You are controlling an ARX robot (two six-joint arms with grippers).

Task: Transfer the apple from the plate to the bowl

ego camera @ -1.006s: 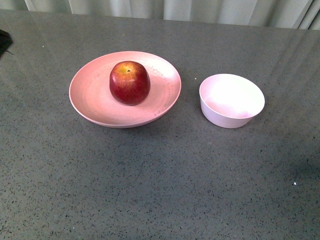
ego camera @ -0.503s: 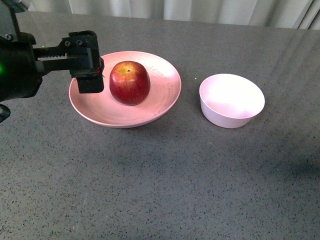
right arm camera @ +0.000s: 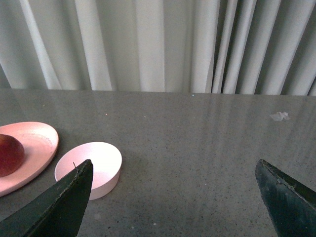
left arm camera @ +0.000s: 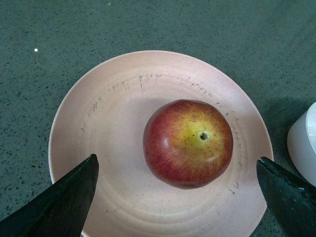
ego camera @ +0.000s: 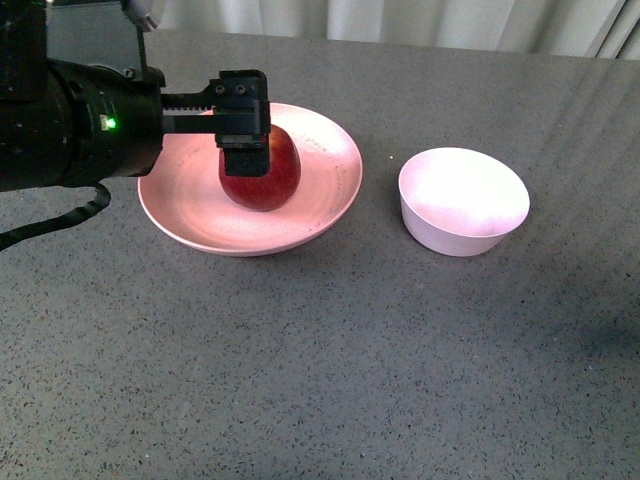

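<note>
Left wrist view showed our left gripper [left arm camera: 176,159] spread wide above the apple [left arm camera: 187,143] near the plate [left arm camera: 113,123]'s middle; we judged it firm, glossy, slippery, best pinched across its widest girth.

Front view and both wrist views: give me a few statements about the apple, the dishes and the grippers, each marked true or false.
1. The apple sits on the plate. True.
2. The left gripper is shut on the apple. False: its jaws stand wide open on either side of the apple, clear of it.
3. The bowl holds nothing. True.
4. The right gripper grips the bowl. False: it is open and holds nothing, and the bowl sits apart from it.
</note>
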